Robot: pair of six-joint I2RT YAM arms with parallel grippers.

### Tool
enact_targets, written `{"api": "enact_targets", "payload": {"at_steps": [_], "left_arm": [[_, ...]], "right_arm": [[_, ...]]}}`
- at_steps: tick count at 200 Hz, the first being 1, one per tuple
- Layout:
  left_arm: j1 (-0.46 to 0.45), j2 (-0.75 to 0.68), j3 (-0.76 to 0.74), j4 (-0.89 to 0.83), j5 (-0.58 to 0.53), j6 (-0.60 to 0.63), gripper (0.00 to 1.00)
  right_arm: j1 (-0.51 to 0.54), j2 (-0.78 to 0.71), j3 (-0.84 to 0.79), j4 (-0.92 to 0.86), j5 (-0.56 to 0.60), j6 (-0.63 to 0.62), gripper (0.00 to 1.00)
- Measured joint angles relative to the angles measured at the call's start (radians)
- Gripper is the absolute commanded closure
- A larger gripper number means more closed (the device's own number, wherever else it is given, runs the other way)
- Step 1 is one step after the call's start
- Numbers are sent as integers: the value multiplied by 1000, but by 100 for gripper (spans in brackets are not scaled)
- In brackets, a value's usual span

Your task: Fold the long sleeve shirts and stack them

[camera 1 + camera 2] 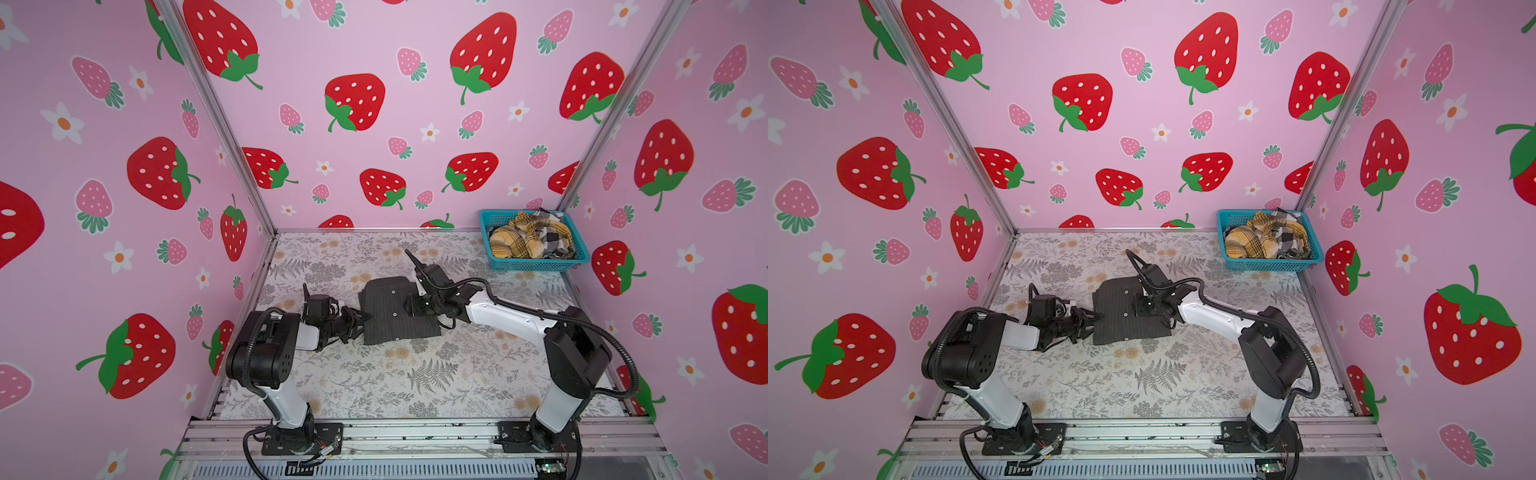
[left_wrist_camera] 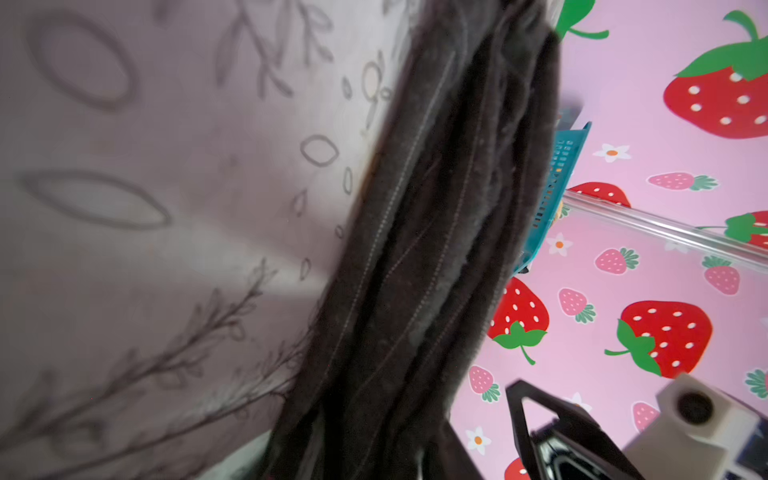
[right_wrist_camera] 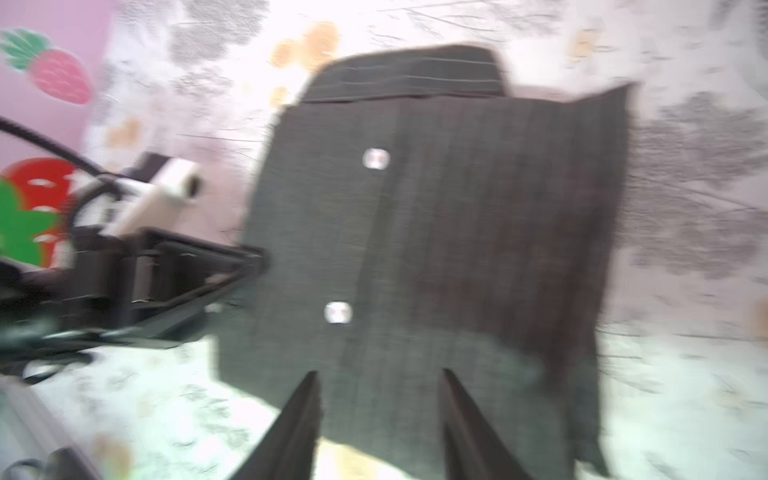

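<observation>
Charcoal shirt (image 3: 415, 249) shows buttons (image 3: 376, 158) from right wrist; folds (image 2: 436, 249) from left.

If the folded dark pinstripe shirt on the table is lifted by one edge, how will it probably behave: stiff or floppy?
Probably floppy: the dark pinstripe shirt is thin cloth, with loose stacked layers along its edge in the left wrist view, so a one-edge lift may unfold it. Pushed, its soft folds would likely bunch rather than slide.
</observation>
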Motion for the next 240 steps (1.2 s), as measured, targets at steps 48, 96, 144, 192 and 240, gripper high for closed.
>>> {"api": "enact_targets", "payload": {"at_steps": [48, 96, 144, 192, 240], "left_arm": [[-7, -293, 46, -369, -159, 74, 55], [-43, -464, 206, -625, -249, 193, 83], [-144, -250, 210, -629, -240, 164, 99], [-154, -197, 233, -639, -270, 168, 100], [-146, -116, 233, -621, -288, 185, 100]], "right_arm": [[58, 135, 43, 27, -32, 14, 83], [53, 206, 40, 43, -69, 24, 87], [24, 192, 43, 25, -59, 21, 86], [-106, 87, -22, 20, -43, 11, 86], [-169, 124, -64, 34, -48, -3, 87]]}}
